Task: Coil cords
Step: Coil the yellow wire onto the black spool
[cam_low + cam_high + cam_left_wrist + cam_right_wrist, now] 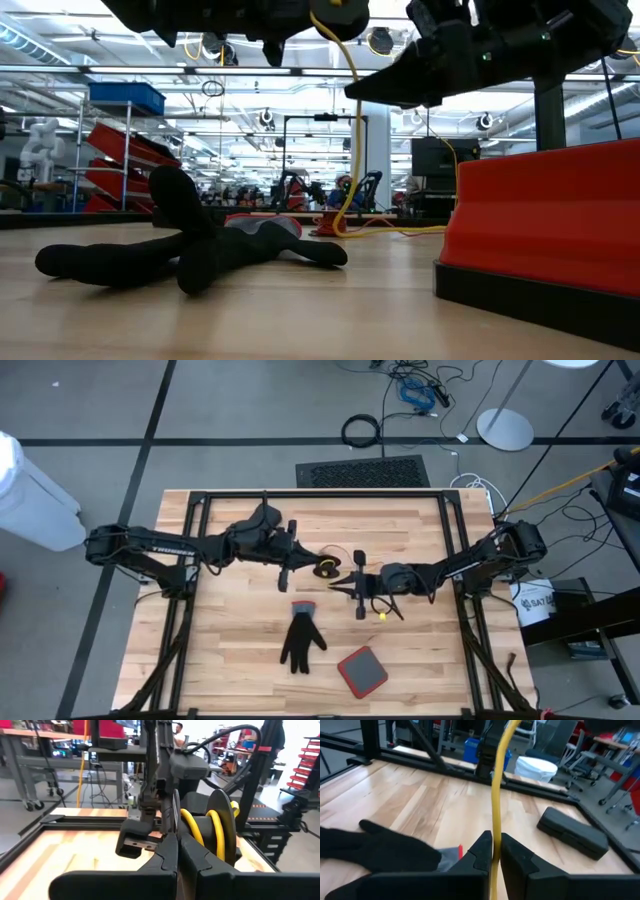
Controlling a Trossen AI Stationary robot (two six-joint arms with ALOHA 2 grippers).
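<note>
A black round puck (pixel 220 827) wound with yellow cord (pixel 192 827) hangs above the table's middle, with my left gripper (pixel 312 565) shut on it. From the puck the yellow cord (pixel 350 150) drops to the wood and trails away along it (pixel 400 230). My right gripper (pixel 495 845), just right of the puck (pixel 326 568), is shut on that hanging stretch. A yellow tip hangs on the right gripper's own cable. My left gripper pinches the thin rim of the puck's near disc (pixel 176 822) between its two fingers, coming in level from the table's left. The puck stands on edge, lifted clear of the table. My right gripper pinches the yellow cord (pixel 495 827) between its two fingers, coming in from the table's right and tipped a little downward, with the fingers across the cord. The cord runs straight up from the fingers toward the puck, and its lower part reaches down to the table.
A black glove (pixel 302 642) lies flat near the table's middle front. A dark grey pad with a red rim (pixel 362 670) sits to its right. A black oblong case (pixel 575 837) lies on the wood farther off. A black frame (pixel 320 495) edges the table.
</note>
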